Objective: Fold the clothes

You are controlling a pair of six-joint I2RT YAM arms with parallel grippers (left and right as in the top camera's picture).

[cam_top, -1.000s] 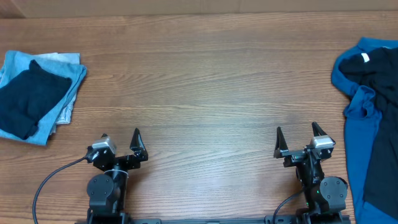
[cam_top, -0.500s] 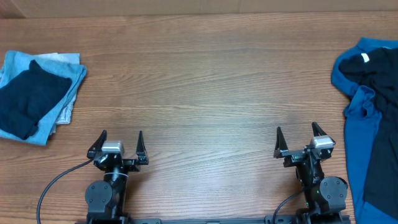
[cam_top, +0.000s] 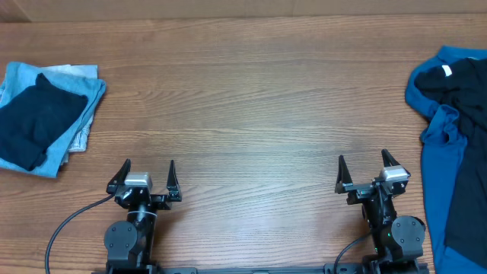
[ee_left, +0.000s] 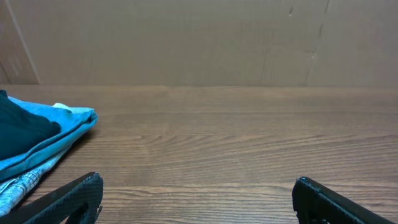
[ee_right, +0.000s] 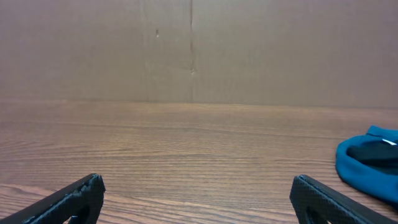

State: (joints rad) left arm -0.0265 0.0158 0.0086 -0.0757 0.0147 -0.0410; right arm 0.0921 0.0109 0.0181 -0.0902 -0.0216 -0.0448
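Your left gripper (cam_top: 148, 167) and right gripper (cam_top: 364, 161) both stand spread wide above the wooden table (cam_top: 251, 99), holding and touching nothing. The folded stack of clothes (cam_top: 42, 114) lies ahead and left of the left one. The rumpled blue and navy garments (cam_top: 456, 122) lie right of the right one.
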